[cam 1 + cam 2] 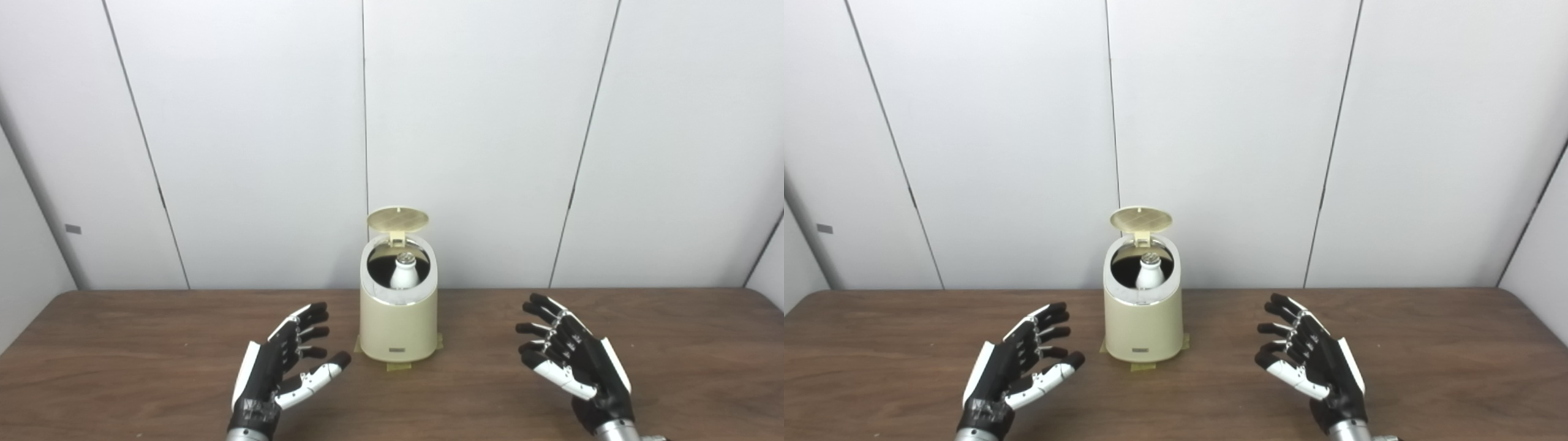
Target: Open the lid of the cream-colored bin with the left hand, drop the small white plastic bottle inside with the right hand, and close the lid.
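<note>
The cream-colored bin [398, 324] stands at the middle of the wooden table, taped down at its base. Its round lid [397, 219] is flipped up and stands open at the back. The small white plastic bottle [404, 271] stands upright inside the bin, its silver cap showing through the opening. My left hand [283, 367] hovers open and empty to the front left of the bin, palm turned inward. My right hand [569, 361] hovers open and empty to the front right of the bin, farther from it than the left.
The brown wooden table [122, 343] runs across the whole view, with a white panelled wall [245, 141] right behind it. Strips of yellow tape [398, 366] hold the bin's base to the table.
</note>
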Robot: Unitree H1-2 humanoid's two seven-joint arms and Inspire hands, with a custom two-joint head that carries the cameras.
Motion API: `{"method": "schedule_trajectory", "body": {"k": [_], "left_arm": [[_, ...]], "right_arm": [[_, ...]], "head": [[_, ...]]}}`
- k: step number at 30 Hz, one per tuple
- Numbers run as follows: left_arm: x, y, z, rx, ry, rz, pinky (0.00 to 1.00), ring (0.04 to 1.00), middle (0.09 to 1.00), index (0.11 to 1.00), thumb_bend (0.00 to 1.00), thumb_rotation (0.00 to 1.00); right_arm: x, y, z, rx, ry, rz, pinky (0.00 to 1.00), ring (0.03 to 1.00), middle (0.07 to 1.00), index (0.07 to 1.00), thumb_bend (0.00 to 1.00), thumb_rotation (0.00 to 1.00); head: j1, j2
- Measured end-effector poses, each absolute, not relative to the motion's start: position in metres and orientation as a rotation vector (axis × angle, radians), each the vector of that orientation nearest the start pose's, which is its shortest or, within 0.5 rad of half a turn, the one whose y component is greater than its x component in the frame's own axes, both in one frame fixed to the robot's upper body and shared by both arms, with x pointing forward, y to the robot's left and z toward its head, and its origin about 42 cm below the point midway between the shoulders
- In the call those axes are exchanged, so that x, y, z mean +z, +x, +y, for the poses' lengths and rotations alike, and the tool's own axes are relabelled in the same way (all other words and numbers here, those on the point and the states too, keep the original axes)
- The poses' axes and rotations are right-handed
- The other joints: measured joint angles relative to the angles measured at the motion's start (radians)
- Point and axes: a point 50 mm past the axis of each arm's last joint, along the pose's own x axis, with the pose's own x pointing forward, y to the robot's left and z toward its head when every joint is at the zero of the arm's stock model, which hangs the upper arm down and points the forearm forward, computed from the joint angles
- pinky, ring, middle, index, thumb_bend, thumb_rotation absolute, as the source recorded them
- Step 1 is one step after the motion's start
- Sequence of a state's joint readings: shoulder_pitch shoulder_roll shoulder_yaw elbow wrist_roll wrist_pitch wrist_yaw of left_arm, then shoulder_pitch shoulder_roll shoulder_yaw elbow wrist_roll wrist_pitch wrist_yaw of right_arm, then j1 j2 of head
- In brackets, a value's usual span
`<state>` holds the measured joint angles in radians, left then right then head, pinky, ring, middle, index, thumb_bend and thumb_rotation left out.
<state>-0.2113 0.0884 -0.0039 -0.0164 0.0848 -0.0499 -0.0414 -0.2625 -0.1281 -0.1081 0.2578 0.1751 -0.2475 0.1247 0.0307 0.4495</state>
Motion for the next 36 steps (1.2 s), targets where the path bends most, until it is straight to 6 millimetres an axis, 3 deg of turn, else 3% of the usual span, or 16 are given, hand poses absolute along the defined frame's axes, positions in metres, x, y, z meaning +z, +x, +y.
{"method": "schedule_trajectory", "body": {"k": [4,9,14,19,23,25,29,34,36], "left_arm": [[0.205,0.375,0.220,-0.111,0.285,-0.343,0.79,0.923,0.940,0.952,0.87,0.41],[0.262,0.410,0.205,-0.156,0.324,-0.449,0.83,0.955,0.960,0.963,0.86,0.36],[0.290,0.437,0.189,-0.186,0.401,-0.471,0.80,0.952,0.958,0.956,0.90,0.38],[0.308,0.455,0.178,-0.197,0.470,-0.488,0.87,0.968,0.972,0.968,0.88,0.34],[0.320,0.469,0.166,-0.233,0.511,-0.475,0.87,0.979,0.988,0.977,0.86,0.32],[0.323,0.474,0.161,-0.246,0.552,-0.460,0.84,0.967,0.983,0.959,0.85,0.33],[0.322,0.484,0.155,-0.265,0.677,-0.436,0.90,0.973,0.965,0.925,0.86,0.40],[0.319,0.490,0.162,-0.278,0.819,-0.415,0.78,0.920,0.874,0.829,0.89,0.37],[0.317,0.490,0.163,-0.296,0.867,-0.407,0.78,0.920,0.845,0.798,0.91,0.37]], "right_arm": [[0.130,0.367,-0.264,0.050,0.045,-0.266,0.55,0.703,0.794,0.793,0.84,0.34],[0.132,0.367,-0.262,0.055,0.042,-0.272,0.54,0.693,0.798,0.790,0.84,0.34],[0.132,0.364,-0.258,0.061,0.043,-0.272,0.55,0.701,0.800,0.792,0.83,0.34],[0.132,0.363,-0.259,0.062,0.042,-0.272,0.55,0.694,0.794,0.785,0.84,0.33],[0.132,0.363,-0.258,0.063,0.043,-0.272,0.54,0.682,0.783,0.778,0.84,0.33],[0.132,0.363,-0.258,0.063,0.042,-0.272,0.53,0.681,0.778,0.773,0.84,0.34],[0.135,0.362,-0.257,0.065,0.042,-0.277,0.52,0.665,0.771,0.760,0.83,0.33],[0.138,0.361,-0.254,0.066,0.048,-0.289,0.51,0.658,0.767,0.758,0.82,0.32],[0.137,0.360,-0.254,0.066,0.049,-0.288,0.51,0.654,0.764,0.759,0.81,0.32]], "head": [[0.002,-0.002],[0.000,-0.005],[0.000,-0.005],[-0.005,-0.005],[-0.008,-0.005],[-0.011,-0.005],[-0.015,-0.006],[-0.020,-0.006],[-0.020,-0.006]]}}
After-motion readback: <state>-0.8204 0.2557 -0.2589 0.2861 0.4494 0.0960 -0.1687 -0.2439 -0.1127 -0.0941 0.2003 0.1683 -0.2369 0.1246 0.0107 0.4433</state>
